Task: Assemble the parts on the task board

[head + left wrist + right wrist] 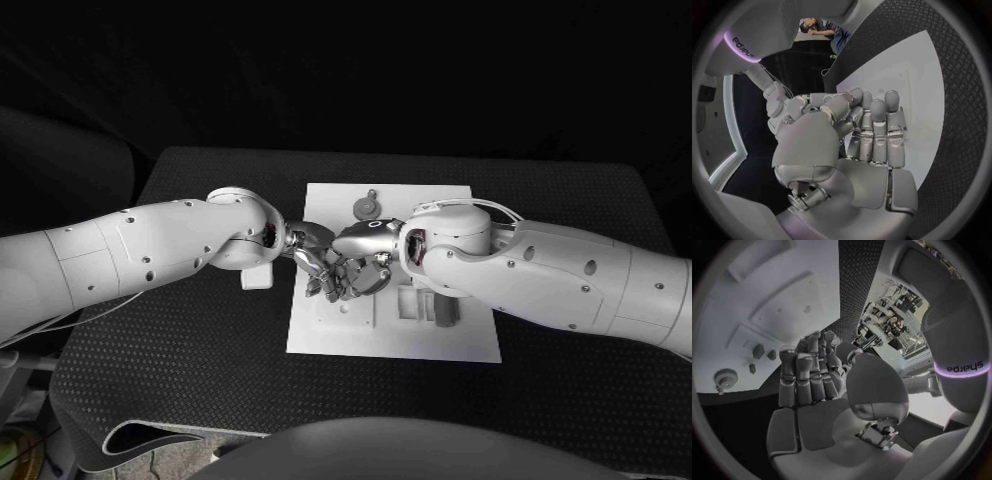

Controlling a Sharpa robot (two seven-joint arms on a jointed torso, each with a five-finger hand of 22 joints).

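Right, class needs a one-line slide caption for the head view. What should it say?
Both hands, left hand and right hand, meet over the white task board on the black table.

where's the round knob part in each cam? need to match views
Head view: round knob part stands near the task board's far edge, just beyond both hands.
Left wrist view: not visible; the left hand covers the board.
Right wrist view: at, beside the right hand.
Shared landmark: the white task board.

Robotics lab, black table [188,330] w/ white task board [433,340], cluttered equipment benches behind
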